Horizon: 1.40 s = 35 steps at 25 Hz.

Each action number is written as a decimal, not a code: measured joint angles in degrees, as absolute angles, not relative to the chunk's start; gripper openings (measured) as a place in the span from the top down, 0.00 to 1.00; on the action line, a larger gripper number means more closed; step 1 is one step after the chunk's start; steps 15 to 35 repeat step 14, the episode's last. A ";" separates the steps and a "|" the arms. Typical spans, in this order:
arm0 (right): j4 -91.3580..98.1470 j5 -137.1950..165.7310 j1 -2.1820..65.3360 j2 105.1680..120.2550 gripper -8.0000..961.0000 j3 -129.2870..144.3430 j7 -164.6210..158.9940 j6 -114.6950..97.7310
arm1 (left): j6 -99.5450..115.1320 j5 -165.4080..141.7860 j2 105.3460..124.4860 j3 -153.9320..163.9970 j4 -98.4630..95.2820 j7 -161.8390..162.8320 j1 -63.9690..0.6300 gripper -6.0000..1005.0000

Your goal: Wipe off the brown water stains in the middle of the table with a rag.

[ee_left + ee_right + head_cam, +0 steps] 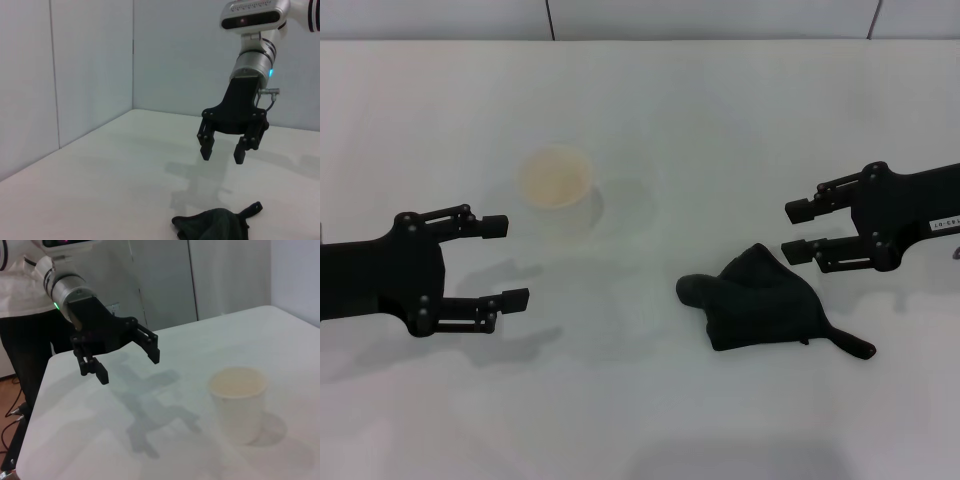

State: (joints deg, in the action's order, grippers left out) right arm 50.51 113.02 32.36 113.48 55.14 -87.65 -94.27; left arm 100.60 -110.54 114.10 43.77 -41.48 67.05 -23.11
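The dark charcoal rag lies crumpled on the white table, right of centre, with a thin tail pointing to the near right. My right gripper hovers open just beyond the rag's far right side, not touching it. The left wrist view shows that same right gripper open above the rag. My left gripper hangs open over the left part of the table, holding nothing. The right wrist view shows the left gripper open as well. The brown water stains are out of view in all three pictures.
A white paper cup with a pale cream inside stands upright left of centre, beyond the left gripper; the cup also shows in the right wrist view. Grey wall panels run behind the table's far edge.
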 joint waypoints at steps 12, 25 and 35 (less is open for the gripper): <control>50.27 114.54 32.66 113.30 0.48 55.41 -88.81 -94.18 | 100.32 -110.56 114.08 43.77 -41.48 67.39 -23.21 0.13; 50.27 115.26 32.73 113.29 0.48 55.48 -89.15 -94.00 | 100.26 -110.57 114.08 43.77 -41.48 67.40 -23.21 0.13; 50.27 115.26 32.73 113.29 0.48 55.48 -89.15 -94.00 | 100.26 -110.57 114.08 43.77 -41.48 67.40 -23.21 0.13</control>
